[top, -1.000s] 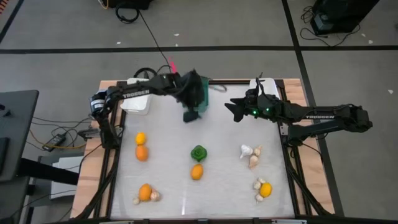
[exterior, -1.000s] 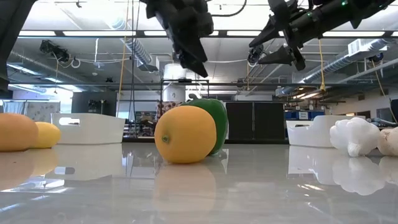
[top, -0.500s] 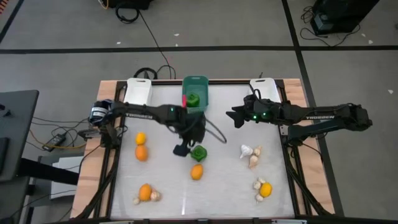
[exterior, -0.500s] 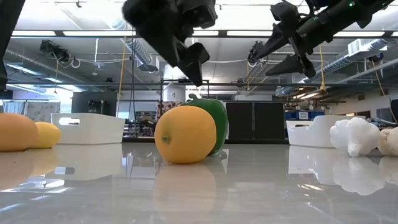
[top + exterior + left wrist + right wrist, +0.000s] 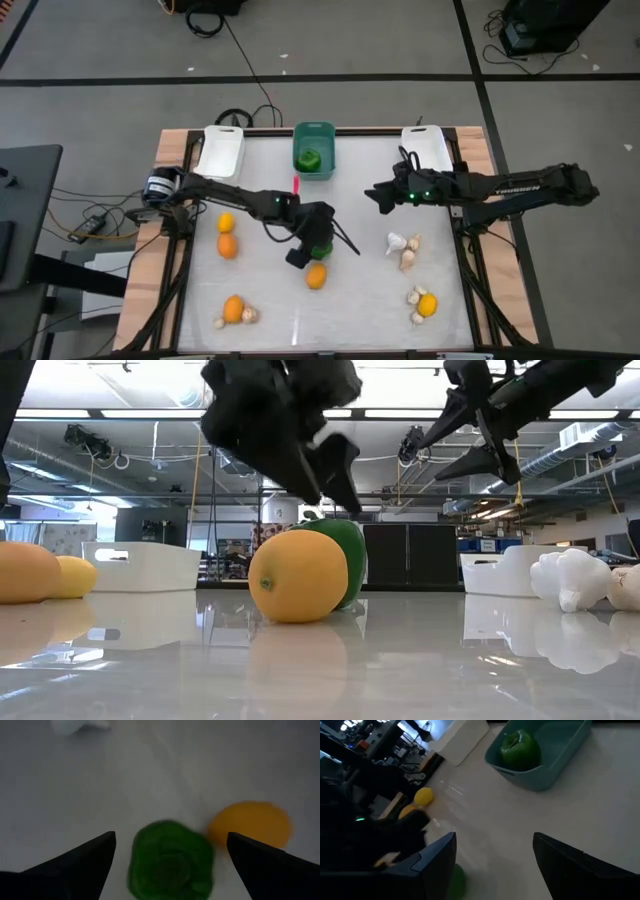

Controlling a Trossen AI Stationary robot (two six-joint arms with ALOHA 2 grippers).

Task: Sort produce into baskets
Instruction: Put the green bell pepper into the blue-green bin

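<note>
A green pepper [image 5: 321, 248] sits on the table's middle, just beyond an orange fruit [image 5: 317, 276]. My left gripper [image 5: 308, 246] is open and low over this pepper. In the left wrist view its two fingers stand on either side of the pepper [image 5: 170, 865] with a gap on each side. My right gripper [image 5: 376, 194] is open and empty in the air, right of the table's middle. The teal basket [image 5: 326, 136] at the far edge holds another green pepper [image 5: 311, 158]. White baskets stand at the far left [image 5: 220, 152] and the far right [image 5: 428, 145].
A yellow fruit [image 5: 227, 222] and an orange one [image 5: 228, 246] lie at the left. An orange fruit with garlic [image 5: 235, 310] lies near left. Garlic bulbs [image 5: 402, 248] lie at the right, and a yellow fruit with garlic [image 5: 425, 304] near right.
My left gripper has gone from over the teal basket toward the table's near edge and down, to the green pepper in the middle. The basket, which it hid before, now shows with a pepper inside. My right gripper has shifted only slightly.
</note>
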